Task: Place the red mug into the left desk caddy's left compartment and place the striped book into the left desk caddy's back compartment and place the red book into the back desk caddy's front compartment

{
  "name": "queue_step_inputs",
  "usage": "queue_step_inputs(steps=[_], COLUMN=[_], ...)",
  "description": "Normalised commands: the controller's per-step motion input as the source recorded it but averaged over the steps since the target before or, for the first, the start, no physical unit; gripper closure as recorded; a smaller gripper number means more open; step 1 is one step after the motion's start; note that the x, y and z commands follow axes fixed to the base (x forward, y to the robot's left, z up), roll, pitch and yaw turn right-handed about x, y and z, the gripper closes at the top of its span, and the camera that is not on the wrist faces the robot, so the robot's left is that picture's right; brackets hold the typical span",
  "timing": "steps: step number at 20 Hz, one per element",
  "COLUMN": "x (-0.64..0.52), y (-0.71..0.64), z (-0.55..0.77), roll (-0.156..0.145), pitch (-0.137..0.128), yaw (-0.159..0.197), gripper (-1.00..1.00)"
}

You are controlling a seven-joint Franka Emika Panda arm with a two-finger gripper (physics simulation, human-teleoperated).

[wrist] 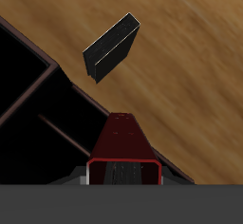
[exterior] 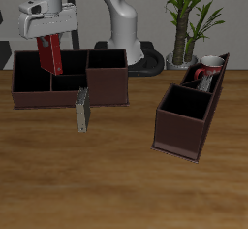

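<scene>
Gripper (exterior: 50, 41) clamped on upright red book (exterior: 50, 54), glossy with a dark spine.

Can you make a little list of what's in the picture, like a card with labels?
gripper: shut on the red book, held above the back desk caddy
striped book: standing on the table just before that caddy
red mug: already inside the left desk caddy
plant: at the back
left to do: red book and striped book not yet in their compartments
</scene>
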Motion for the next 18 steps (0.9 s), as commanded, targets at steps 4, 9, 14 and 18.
queue_step_inputs(steps=[4,9,14,18], x=[-0.1,-0.1,0.02,0.08], y=[0.0,0.1,0.19,0.06], z=[-0.09,0.01,-0.09,-0.1], roll=[-0.115,-0.06,-0.06,-0.049], pitch=[-0.012,-0.011,-0.056,-0.033], yaw=[0.244,0.178,0.315,0.169], gripper=[1.0,1.0,1.0,1.0])
